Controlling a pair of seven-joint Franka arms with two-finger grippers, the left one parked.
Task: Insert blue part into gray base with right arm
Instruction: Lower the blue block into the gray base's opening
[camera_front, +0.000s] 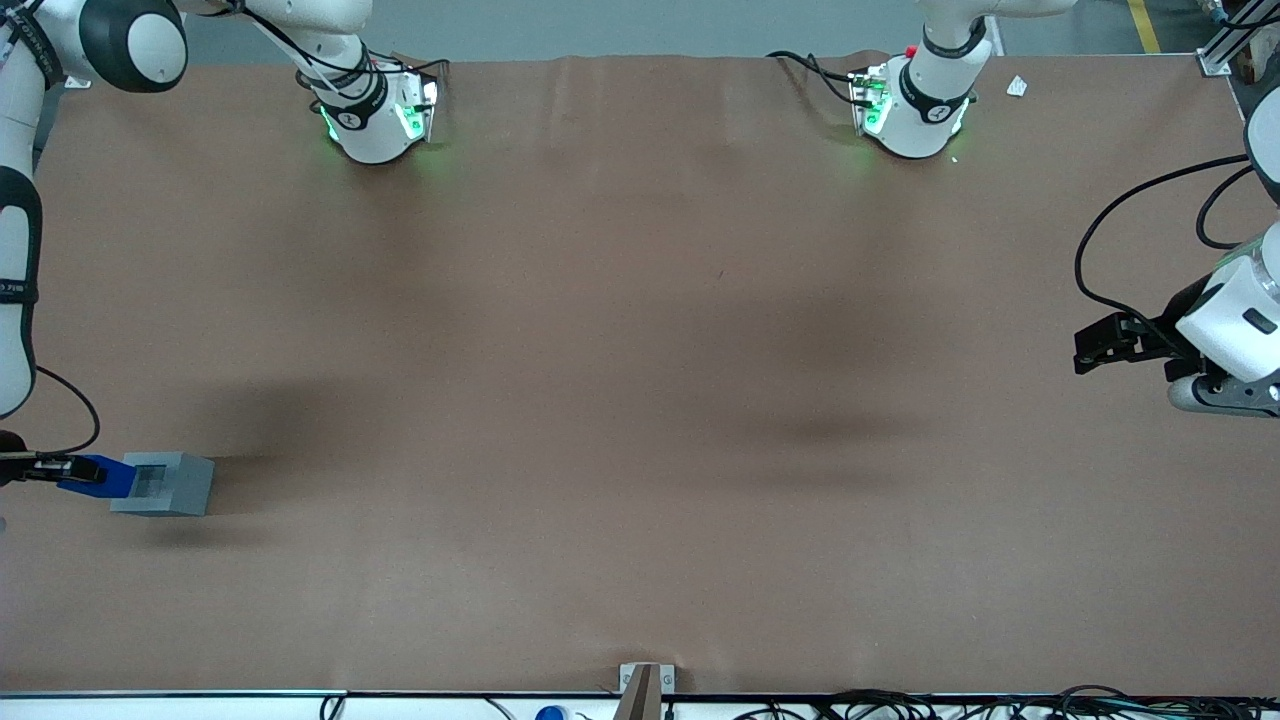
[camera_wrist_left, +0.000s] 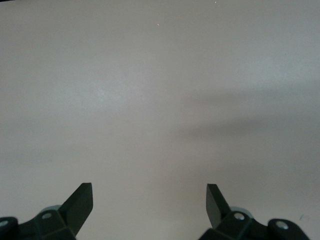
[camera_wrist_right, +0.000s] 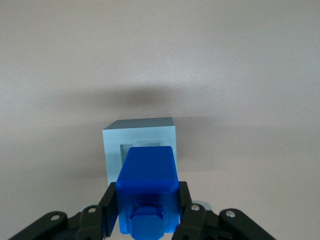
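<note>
Blue part (camera_wrist_right: 148, 187) is clamped between the fingers of the right arm's gripper (camera_wrist_right: 148, 215), held over the edge of the gray base (camera_front: 165, 484) at the working arm's end of the table (camera_front: 640, 350); base recess (camera_wrist_right: 145, 146) is partly covered, nothing seated in it

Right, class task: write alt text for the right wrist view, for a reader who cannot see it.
A black two-finger gripper is shut on a bright blue plastic block, holding it partly over a light gray square plastic block whose top recess peeks out above the blue block. The gray block rests on a plain brown table.
</note>
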